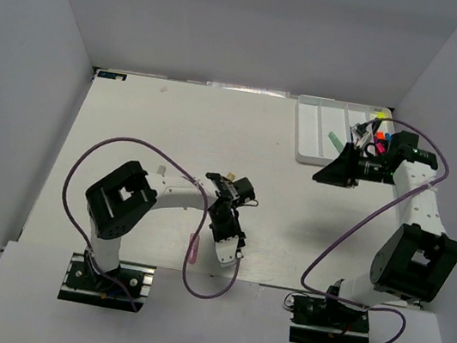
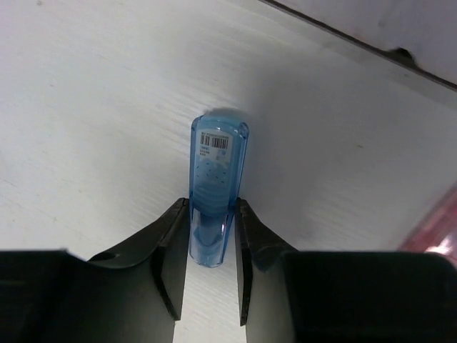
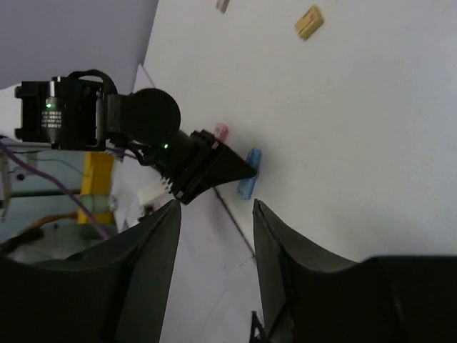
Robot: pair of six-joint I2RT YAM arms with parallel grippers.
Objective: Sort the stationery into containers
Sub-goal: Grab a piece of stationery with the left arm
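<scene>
A translucent blue capsule-shaped piece point(image 2: 214, 182) with a barcode label lies flat on the white table. My left gripper point(image 2: 212, 204) is shut on its near end, both fingertips against its sides. In the top view the left gripper point(image 1: 231, 253) sits low near the table's front edge and hides the piece. A pink piece point(image 1: 194, 247) lies just left of it. The white divided tray point(image 1: 307, 140) stands at the back right, holding highlighters point(image 1: 380, 136) and a green item point(image 1: 336, 142). My right gripper point(image 1: 337, 170) hovers open and empty beside the tray's near edge.
The right wrist view looks across the table at the left arm. It shows the right gripper point(image 3: 216, 207), the blue piece point(image 3: 250, 184), a pink piece point(image 3: 221, 131) and two tan bits point(image 3: 308, 21) lying farther off. The front table edge runs close in front of the left gripper.
</scene>
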